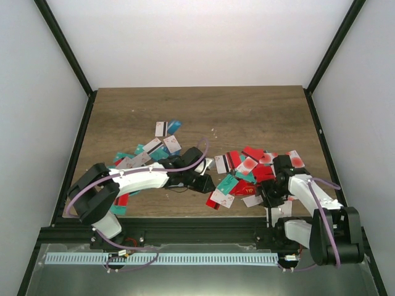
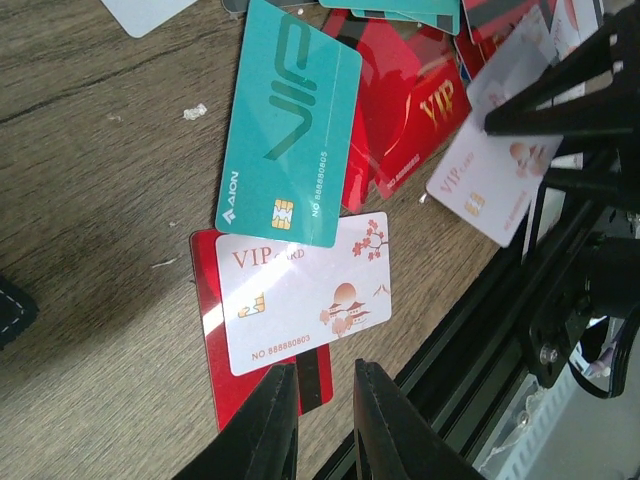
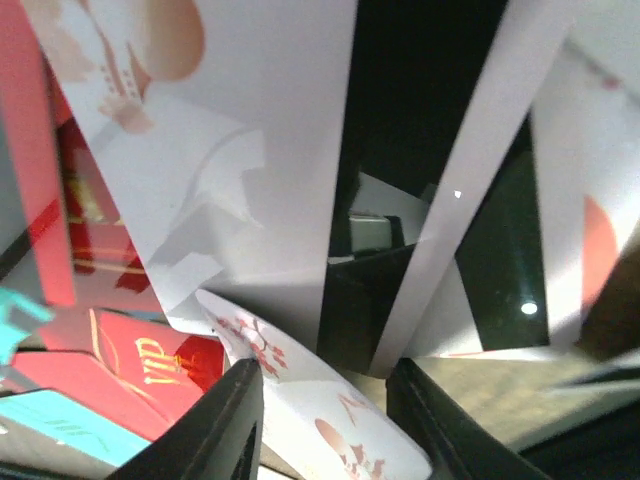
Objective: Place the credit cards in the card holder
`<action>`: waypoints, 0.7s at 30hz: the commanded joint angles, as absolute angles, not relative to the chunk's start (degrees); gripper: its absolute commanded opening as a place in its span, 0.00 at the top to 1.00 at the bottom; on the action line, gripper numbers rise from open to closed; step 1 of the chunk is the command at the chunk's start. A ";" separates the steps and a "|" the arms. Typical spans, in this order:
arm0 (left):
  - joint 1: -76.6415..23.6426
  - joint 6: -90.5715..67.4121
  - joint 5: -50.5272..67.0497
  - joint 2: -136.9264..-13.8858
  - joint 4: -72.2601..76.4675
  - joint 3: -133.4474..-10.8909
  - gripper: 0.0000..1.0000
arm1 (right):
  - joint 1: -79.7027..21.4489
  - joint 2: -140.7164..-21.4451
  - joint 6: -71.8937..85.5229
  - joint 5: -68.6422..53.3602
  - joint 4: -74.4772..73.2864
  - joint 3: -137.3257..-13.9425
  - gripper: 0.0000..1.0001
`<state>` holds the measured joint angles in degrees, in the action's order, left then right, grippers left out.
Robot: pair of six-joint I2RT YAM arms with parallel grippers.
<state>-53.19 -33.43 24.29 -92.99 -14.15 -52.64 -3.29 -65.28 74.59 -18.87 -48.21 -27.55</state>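
Observation:
Credit cards lie scattered over the wooden table, one heap at the left and one at the right. My left gripper hovers low over a white VIP card that lies on a red card, beside a teal card. Its jaws stand a narrow gap apart with only table and the red card's edge between them. A black stitched corner at the edge may be the card holder. My right gripper is closing on a bowed white blossom-print card that touches both fingers.
The black rail at the table's near edge runs close by both grippers. The right arm's dark links stand right of the left gripper. Red VIP cards lie left of the right gripper. Black posts frame the sides.

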 commanded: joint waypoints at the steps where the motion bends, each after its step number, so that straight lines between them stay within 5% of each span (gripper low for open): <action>1: -53.21 -31.85 24.69 -93.98 -14.50 -54.07 0.82 | -2.35 -67.61 72.06 -12.98 -35.78 -28.41 0.67; 16: -52.57 -30.54 23.91 -93.65 -16.27 -55.90 0.82 | -2.31 -69.97 62.40 -15.23 -41.93 -36.78 0.99; 21: -51.90 -30.44 24.74 -93.58 -16.66 -57.17 0.82 | -2.29 -69.24 59.18 -15.49 -42.31 -37.79 0.99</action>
